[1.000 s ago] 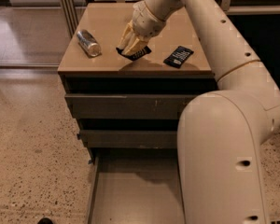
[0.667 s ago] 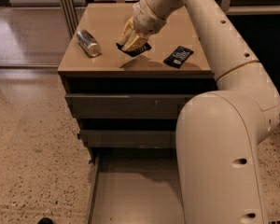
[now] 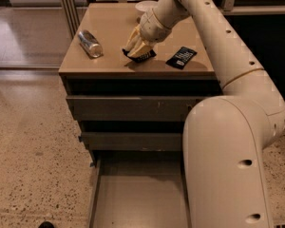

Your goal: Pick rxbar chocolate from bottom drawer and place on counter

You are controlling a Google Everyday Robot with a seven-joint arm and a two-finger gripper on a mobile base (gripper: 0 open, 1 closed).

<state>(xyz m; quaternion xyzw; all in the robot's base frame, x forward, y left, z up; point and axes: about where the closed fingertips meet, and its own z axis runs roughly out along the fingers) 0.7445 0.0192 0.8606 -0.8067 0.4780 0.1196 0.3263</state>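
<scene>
The rxbar chocolate (image 3: 143, 56), a small black bar, is between the fingertips of my gripper (image 3: 136, 48), right at the surface of the tan counter (image 3: 109, 27) near its front middle. The gripper reaches down from the cream arm and is shut on the bar. The bottom drawer (image 3: 133, 198) is pulled open below, and its grey floor shows nothing on it. The arm's large body hides the drawer's right part.
A silver can (image 3: 90, 43) lies on its side at the counter's left. Another black bar with a white label block (image 3: 181, 57) lies to the right of the gripper. A white dish (image 3: 146, 5) sits at the counter's back edge. The two upper drawers (image 3: 128, 107) are closed.
The gripper with the bar came down slightly at the counter surface, a little to the right. The can and the other bar have not moved.
</scene>
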